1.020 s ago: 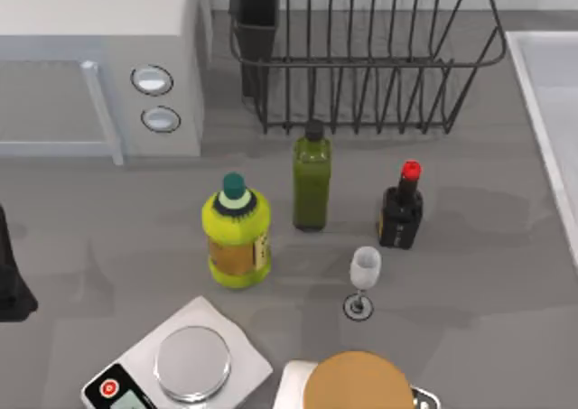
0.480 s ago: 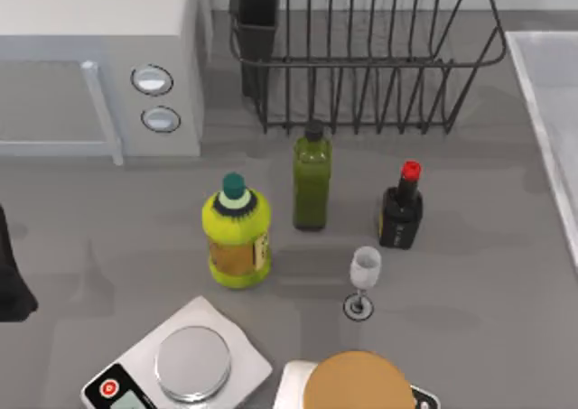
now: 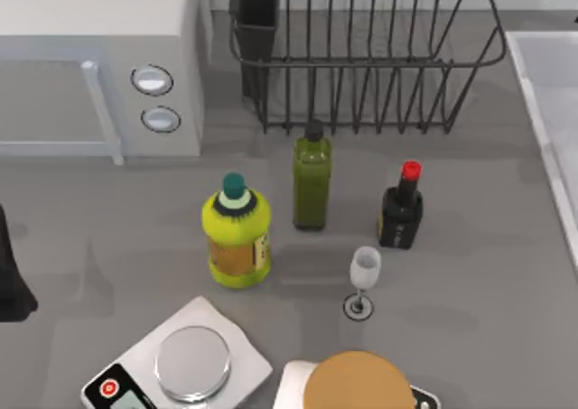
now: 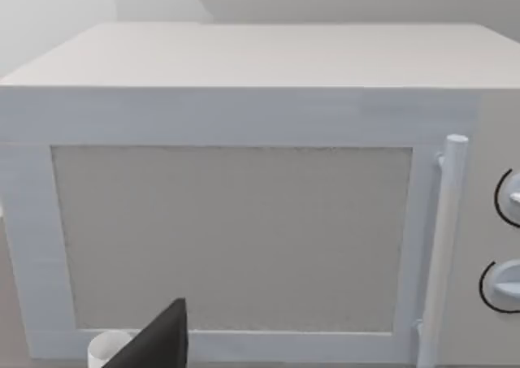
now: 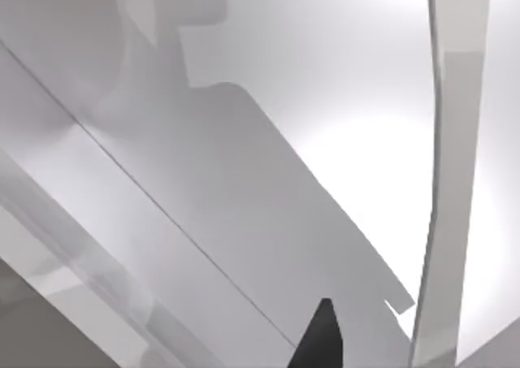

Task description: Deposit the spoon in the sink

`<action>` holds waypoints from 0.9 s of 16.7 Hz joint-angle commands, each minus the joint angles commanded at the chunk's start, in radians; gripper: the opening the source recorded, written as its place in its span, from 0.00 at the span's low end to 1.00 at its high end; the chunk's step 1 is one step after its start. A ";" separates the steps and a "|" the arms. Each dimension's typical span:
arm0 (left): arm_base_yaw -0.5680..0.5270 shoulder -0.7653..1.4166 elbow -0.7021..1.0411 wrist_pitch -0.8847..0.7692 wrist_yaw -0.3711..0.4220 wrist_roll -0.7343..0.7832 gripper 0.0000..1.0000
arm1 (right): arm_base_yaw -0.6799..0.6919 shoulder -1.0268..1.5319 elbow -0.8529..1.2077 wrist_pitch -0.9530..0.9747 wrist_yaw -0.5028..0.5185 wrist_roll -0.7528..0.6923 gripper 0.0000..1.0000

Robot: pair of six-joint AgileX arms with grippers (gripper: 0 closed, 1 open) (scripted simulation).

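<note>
The sink (image 3: 540, 125) is the pale basin with a raised rim at the table's right edge. The right wrist view looks close onto the smooth grey-white sink (image 5: 325, 100), with a broad shadow lying across it. A dark part of my right gripper (image 5: 321, 339) hangs over that surface. The spoon is out of view. My left arm (image 3: 9, 283) stays parked at the table's left edge, and my left gripper (image 4: 162, 339) faces the white microwave (image 4: 244, 222).
On the table stand a microwave (image 3: 90, 57), a black wire dish rack (image 3: 361, 57), a yellow bottle (image 3: 237, 233), a green bottle (image 3: 312, 179), a dark red-capped bottle (image 3: 402, 209), a wine glass (image 3: 364, 278), a scale (image 3: 185, 364) and a round wooden lid (image 3: 357, 382).
The shading over the sink at the right edge has shifted slightly. The things on the table and my left arm have stayed put.
</note>
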 joint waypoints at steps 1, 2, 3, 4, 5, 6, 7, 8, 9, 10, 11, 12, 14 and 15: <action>0.000 0.000 0.000 0.000 0.000 0.000 1.00 | 0.000 -0.001 -0.004 0.004 0.000 -0.002 0.00; 0.000 0.000 0.000 0.000 0.000 0.000 1.00 | -0.001 -0.002 -0.017 0.017 0.001 -0.004 0.00; 0.000 0.000 0.000 0.000 0.000 0.000 1.00 | -0.002 -0.002 -0.041 0.039 0.001 -0.006 0.00; 0.000 0.000 0.000 0.000 0.000 0.000 1.00 | -0.003 -0.002 -0.071 0.067 0.001 -0.007 0.00; 0.000 0.000 0.000 0.000 0.000 0.000 1.00 | -0.005 -0.002 -0.102 0.103 0.001 -0.009 0.00; 0.000 0.000 0.000 0.000 0.000 0.000 1.00 | -0.006 -0.002 -0.133 0.136 0.001 -0.010 0.00; 0.000 0.000 0.000 0.000 0.000 0.000 1.00 | -0.007 -0.002 -0.156 0.160 0.001 -0.012 0.00; 0.000 0.000 0.000 0.000 0.000 0.000 1.00 | -0.009 0.000 -0.170 0.173 0.002 -0.014 0.00; 0.000 0.000 0.000 0.000 0.000 0.000 1.00 | -0.009 0.001 -0.174 0.177 0.002 -0.015 0.00; 0.000 0.000 0.000 0.000 0.000 0.000 1.00 | -0.009 0.001 -0.174 0.177 0.002 -0.015 0.00; 0.000 0.000 0.000 0.000 0.000 0.000 1.00 | -0.009 0.001 -0.174 0.177 0.002 -0.015 0.00; 0.000 0.000 0.000 0.000 0.000 0.000 1.00 | -0.009 0.001 -0.174 0.177 0.002 -0.015 0.00; 0.000 0.000 0.000 0.000 0.000 0.000 1.00 | -0.009 0.001 -0.174 0.177 0.002 -0.015 0.15; 0.000 0.000 0.000 0.000 0.000 0.000 1.00 | -0.009 0.001 -0.174 0.177 0.002 -0.015 0.23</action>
